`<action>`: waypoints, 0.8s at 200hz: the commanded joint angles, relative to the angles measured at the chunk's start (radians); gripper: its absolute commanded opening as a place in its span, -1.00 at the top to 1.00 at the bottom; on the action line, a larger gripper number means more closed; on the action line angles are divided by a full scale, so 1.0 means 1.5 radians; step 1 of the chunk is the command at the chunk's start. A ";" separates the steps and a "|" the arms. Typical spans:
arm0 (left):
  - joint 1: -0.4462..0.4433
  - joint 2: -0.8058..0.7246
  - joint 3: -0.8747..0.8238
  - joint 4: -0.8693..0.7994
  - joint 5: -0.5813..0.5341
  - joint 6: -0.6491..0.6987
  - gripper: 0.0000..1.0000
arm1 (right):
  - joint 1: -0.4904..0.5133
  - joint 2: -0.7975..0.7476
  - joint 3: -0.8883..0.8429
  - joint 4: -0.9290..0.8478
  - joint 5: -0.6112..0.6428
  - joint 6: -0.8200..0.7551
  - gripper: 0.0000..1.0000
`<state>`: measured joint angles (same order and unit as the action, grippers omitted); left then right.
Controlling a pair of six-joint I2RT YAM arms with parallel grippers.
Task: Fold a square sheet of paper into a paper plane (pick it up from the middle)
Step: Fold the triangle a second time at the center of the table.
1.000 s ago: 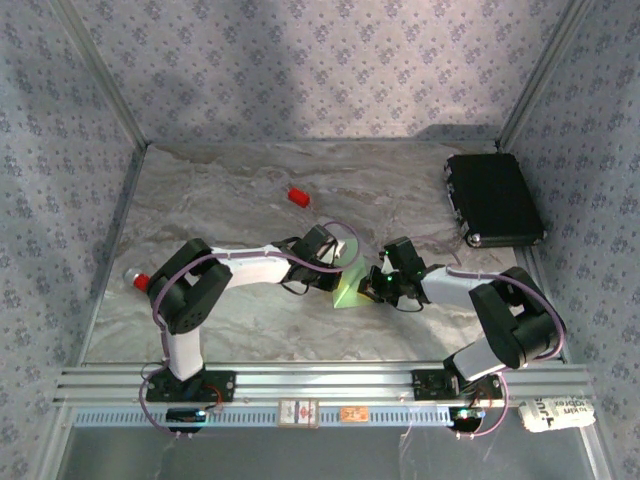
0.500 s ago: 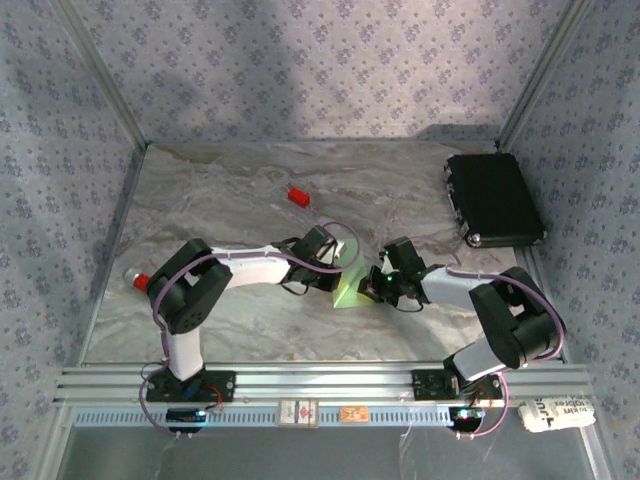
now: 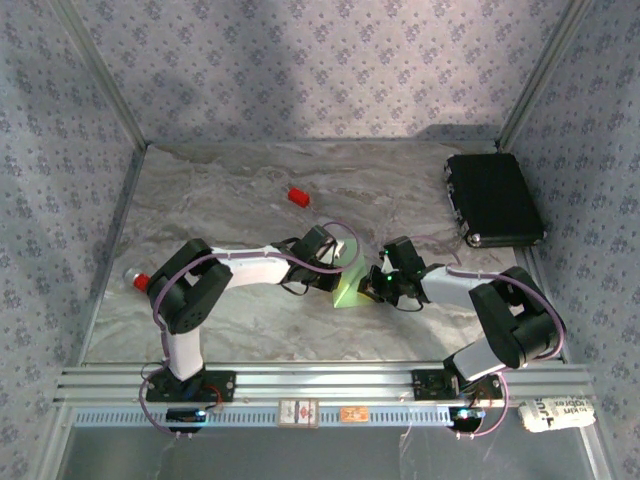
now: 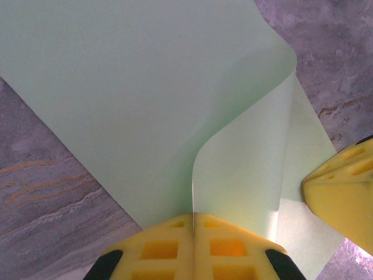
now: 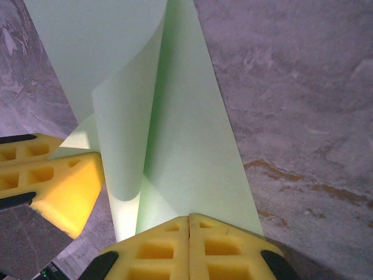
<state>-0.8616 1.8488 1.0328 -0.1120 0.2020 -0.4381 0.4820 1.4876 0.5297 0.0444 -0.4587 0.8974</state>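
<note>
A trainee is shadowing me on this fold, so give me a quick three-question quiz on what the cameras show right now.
1. True or false: the left gripper and the right gripper are both shut on the green paper.
2. Where does the black case lie? A) at the far right of the table; B) at the near left; C) under the paper.
3. Fill in: the paper's turned-over flap bends in a ___ (soft curve / sharp flat crease).
Key: 1 true. 2 A. 3 soft curve.
</note>
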 commanded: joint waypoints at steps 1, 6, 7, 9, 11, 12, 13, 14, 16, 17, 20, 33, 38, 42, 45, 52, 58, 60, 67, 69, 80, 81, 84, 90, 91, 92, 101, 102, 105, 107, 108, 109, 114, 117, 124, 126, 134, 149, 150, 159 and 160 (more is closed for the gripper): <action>0.004 0.011 -0.005 -0.001 0.013 0.000 1.00 | -0.007 -0.023 0.007 -0.021 0.024 0.002 0.86; 0.003 0.011 -0.006 0.000 0.014 -0.001 1.00 | -0.008 -0.033 0.005 -0.019 0.028 0.005 0.86; 0.003 0.010 -0.007 0.000 0.014 -0.001 1.00 | -0.009 -0.034 0.005 -0.018 0.028 0.005 0.86; 0.004 0.010 -0.008 0.001 0.014 -0.002 1.00 | -0.009 -0.039 0.004 -0.018 0.030 0.006 0.86; 0.003 0.010 -0.009 0.001 0.014 -0.002 1.00 | -0.010 -0.044 0.003 -0.017 0.031 0.007 0.85; 0.004 0.009 -0.009 0.001 0.014 -0.002 1.00 | -0.010 -0.045 0.002 -0.017 0.031 0.007 0.85; 0.004 0.010 -0.010 0.002 0.014 -0.002 1.00 | -0.011 -0.047 0.002 -0.016 0.031 0.008 0.85; 0.004 0.009 -0.010 0.002 0.014 -0.003 1.00 | -0.011 -0.050 0.002 -0.016 0.033 0.008 0.85; 0.004 0.010 -0.011 0.003 0.014 -0.003 1.00 | -0.011 -0.053 0.001 -0.016 0.033 0.010 0.86; 0.003 0.010 -0.011 0.003 0.014 -0.003 1.00 | -0.012 -0.056 0.001 -0.015 0.034 0.010 0.86; 0.003 0.010 -0.012 0.004 0.014 -0.004 1.00 | -0.013 -0.059 0.000 -0.014 0.035 0.011 0.86; 0.003 0.010 -0.016 0.005 0.015 -0.006 1.00 | -0.019 -0.081 -0.009 0.004 0.031 0.023 0.93; 0.004 0.010 -0.017 0.005 0.015 -0.007 1.00 | -0.022 -0.084 -0.012 0.014 0.027 0.027 0.96; 0.003 0.010 -0.018 0.006 0.015 -0.007 1.00 | -0.022 -0.086 -0.014 0.022 0.023 0.030 1.00; 0.003 0.010 -0.018 0.006 0.015 -0.007 1.00 | -0.024 -0.088 -0.016 0.030 0.019 0.034 1.00; 0.004 0.010 -0.019 0.006 0.015 -0.006 1.00 | -0.023 -0.087 -0.017 0.046 0.013 0.041 1.00; 0.003 0.010 -0.019 0.006 0.014 -0.006 1.00 | -0.023 -0.084 -0.016 0.057 0.009 0.047 1.00; 0.004 0.010 -0.019 0.006 0.014 -0.006 1.00 | -0.023 -0.083 -0.016 0.061 0.008 0.049 1.00; 0.004 0.011 -0.019 0.006 0.015 -0.004 1.00 | -0.021 -0.076 -0.014 0.075 0.002 0.056 1.00; 0.003 0.011 -0.019 0.006 0.014 -0.004 1.00 | -0.020 -0.074 -0.014 0.080 0.001 0.058 1.00; 0.004 0.012 -0.018 0.005 0.014 -0.002 1.00 | -0.017 -0.060 -0.011 0.104 -0.006 0.069 1.00; 0.004 0.012 -0.018 0.005 0.014 -0.002 1.00 | -0.017 -0.058 -0.010 0.107 -0.007 0.070 1.00; 0.003 0.012 -0.016 0.005 0.014 -0.002 1.00 | -0.015 -0.054 -0.009 0.114 -0.009 0.073 1.00; 0.004 0.013 -0.017 0.005 0.014 -0.002 1.00 | -0.011 -0.044 -0.005 0.127 -0.013 0.079 1.00; 0.004 0.013 -0.017 0.005 0.014 -0.002 1.00 | -0.010 -0.044 -0.004 0.128 -0.013 0.080 1.00; 0.004 0.013 -0.017 0.005 0.014 -0.002 1.00 | -0.010 -0.043 -0.004 0.129 -0.013 0.081 1.00; 0.004 0.014 -0.016 0.005 0.014 -0.002 1.00 | -0.005 -0.031 0.004 0.141 -0.014 0.086 1.00; 0.004 0.014 -0.016 0.005 0.014 -0.002 1.00 | -0.005 -0.030 0.005 0.142 -0.014 0.086 1.00; 0.004 0.015 -0.015 0.005 0.014 -0.003 1.00 | -0.003 -0.027 0.007 0.143 -0.014 0.087 1.00; 0.004 0.015 -0.015 0.005 0.014 -0.003 1.00 | -0.002 -0.024 0.009 0.143 -0.013 0.088 1.00; 0.004 0.015 -0.015 0.004 0.014 -0.003 1.00 | -0.001 -0.023 0.010 0.144 -0.013 0.088 1.00; 0.004 0.015 -0.015 0.004 0.014 -0.002 1.00 | -0.001 -0.021 0.011 0.144 -0.012 0.088 1.00; 0.003 0.015 -0.014 0.004 0.015 -0.002 1.00 | 0.002 -0.016 0.014 0.146 -0.012 0.088 1.00; 0.004 0.016 -0.015 0.004 0.015 -0.003 1.00 | 0.003 -0.013 0.015 0.145 -0.011 0.088 1.00; 0.004 0.016 -0.015 0.004 0.014 -0.003 1.00 | 0.006 -0.006 0.019 0.150 -0.011 0.089 1.00; 0.004 0.015 -0.015 0.004 0.015 -0.003 1.00 | 0.007 -0.004 0.020 0.151 -0.011 0.089 1.00; 0.004 0.015 -0.015 0.005 0.015 -0.004 1.00 | 0.007 0.004 0.021 0.158 -0.012 0.092 1.00; 0.004 0.017 -0.016 0.004 0.014 -0.004 1.00 | 0.007 0.018 0.021 0.174 -0.019 0.096 1.00; 0.003 0.016 -0.016 0.004 0.014 -0.004 1.00 | 0.008 0.018 0.021 0.175 -0.019 0.096 1.00; 0.004 0.018 -0.015 0.003 0.016 -0.003 1.00 | 0.009 0.021 0.021 0.178 -0.021 0.098 1.00; 0.004 0.018 -0.015 0.002 0.016 -0.003 1.00 | 0.009 0.022 0.021 0.178 -0.021 0.097 1.00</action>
<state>-0.8581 1.8500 1.0241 -0.0933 0.2165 -0.4385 0.4900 1.4979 0.5377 0.2646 -0.4686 1.0180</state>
